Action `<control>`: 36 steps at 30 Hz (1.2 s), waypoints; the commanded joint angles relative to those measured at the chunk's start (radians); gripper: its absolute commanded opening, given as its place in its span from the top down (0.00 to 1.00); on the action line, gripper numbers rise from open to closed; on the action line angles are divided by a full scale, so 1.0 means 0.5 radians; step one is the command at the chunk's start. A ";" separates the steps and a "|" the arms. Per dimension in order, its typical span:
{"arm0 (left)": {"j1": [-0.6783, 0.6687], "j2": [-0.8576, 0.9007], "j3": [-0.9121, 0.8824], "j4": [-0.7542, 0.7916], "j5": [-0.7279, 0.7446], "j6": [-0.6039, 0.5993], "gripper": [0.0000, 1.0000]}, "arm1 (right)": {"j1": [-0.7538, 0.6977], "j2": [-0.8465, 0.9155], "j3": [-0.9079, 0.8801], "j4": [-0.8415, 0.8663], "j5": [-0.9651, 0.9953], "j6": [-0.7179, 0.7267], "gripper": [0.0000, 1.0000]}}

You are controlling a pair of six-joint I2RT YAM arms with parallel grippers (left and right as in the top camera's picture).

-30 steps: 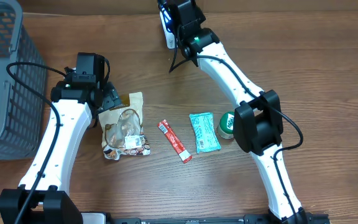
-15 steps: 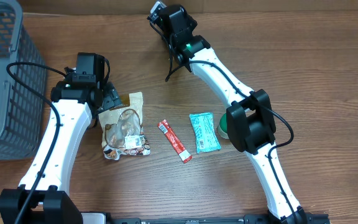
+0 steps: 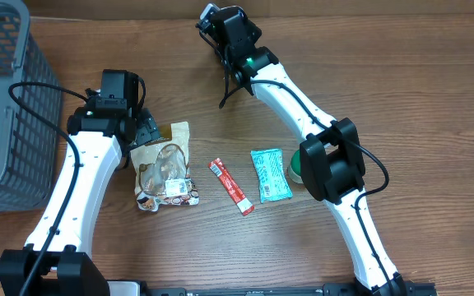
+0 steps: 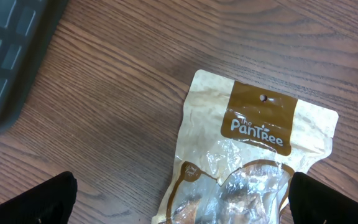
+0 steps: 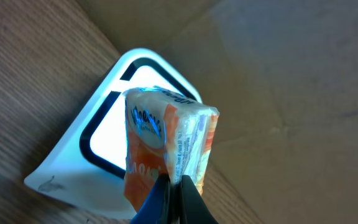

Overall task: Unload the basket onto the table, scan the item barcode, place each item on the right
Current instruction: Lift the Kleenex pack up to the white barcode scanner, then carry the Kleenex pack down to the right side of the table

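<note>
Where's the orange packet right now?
In the right wrist view, the orange packet sits pinched in the right claw, in front of the white scanner.

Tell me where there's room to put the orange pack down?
Biggest bare patch: right of the right arm. Another: between it and the left arm, nearer than the red stick. A smaller one: between basket and right arm, beyond the bag. Crowded: the middle, where bag, red stick, teal pack and green item lie close.

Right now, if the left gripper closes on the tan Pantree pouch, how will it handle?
The pouch is probably floppy: its film looks crinkled. It is likely light, since it lies fairly flat. The glossy film may slip in the open left gripper.
</note>
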 commanded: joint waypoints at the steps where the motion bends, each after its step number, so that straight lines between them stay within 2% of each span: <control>1: -0.002 -0.041 0.034 -0.005 0.008 0.015 0.00 | -0.002 -0.192 0.007 -0.054 0.031 0.160 0.96; 5: -0.002 -0.041 0.034 -0.005 0.008 0.015 0.00 | -0.003 -0.401 0.007 -0.255 0.029 0.436 0.96; 11: -0.002 -0.041 0.034 -0.005 0.008 0.015 0.00 | -0.037 -0.716 0.007 -0.834 0.012 0.845 0.96; 16: -0.002 -0.041 0.034 -0.005 0.008 0.015 0.00 | -0.153 -0.916 0.007 -1.386 -0.224 1.303 0.96; 21: -0.002 -0.041 0.034 -0.005 0.008 0.015 0.00 | -0.374 -0.946 0.003 -1.907 -0.446 1.595 0.96; 24: -0.002 -0.041 0.034 -0.005 0.008 0.015 0.00 | -0.495 -0.944 -0.029 -2.085 -0.594 1.694 0.96; 29: -0.002 -0.041 0.034 -0.005 0.008 0.015 0.00 | -0.685 -0.944 -0.131 -2.281 -0.602 1.826 0.96; 36: -0.002 -0.041 0.034 -0.005 0.008 0.015 0.00 | -0.819 -0.944 -0.514 -2.249 -0.598 1.830 0.96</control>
